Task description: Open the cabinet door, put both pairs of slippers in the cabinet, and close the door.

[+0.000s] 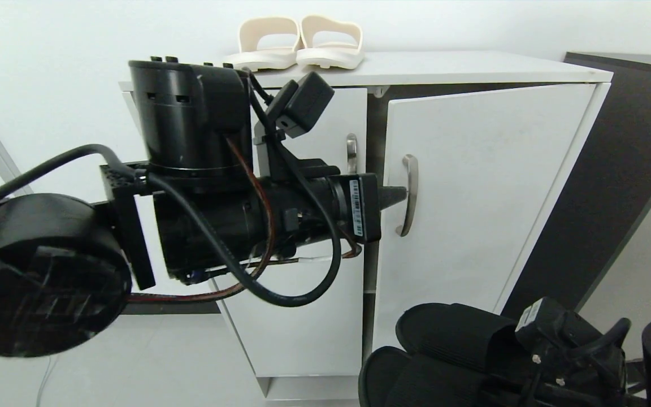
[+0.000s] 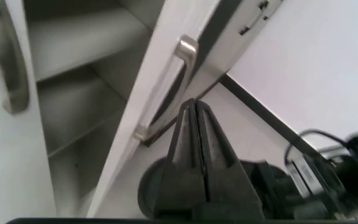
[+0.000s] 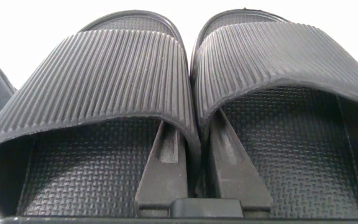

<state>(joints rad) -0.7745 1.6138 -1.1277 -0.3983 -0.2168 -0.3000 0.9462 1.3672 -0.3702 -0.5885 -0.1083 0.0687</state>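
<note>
Slippers number two pairs. One black pair (image 1: 450, 339) is pinched in the right jaws, with one finger (image 3: 163, 168) under each strap, squeezing the two inner sides together. One cream pair (image 1: 328, 56) sits on top of the cabinet (image 1: 472, 68), above the left jaws. The left jaws are pressed together, tip just beside the handle (image 1: 411, 192) of the ajar right door (image 1: 472, 198). The second door (image 1: 303, 328) carries the second handle (image 1: 351, 152).

Ribbed matt rubber: black slippers (image 3: 129, 81); door handle (image 1: 412, 186) brushed metal (satin).
</note>
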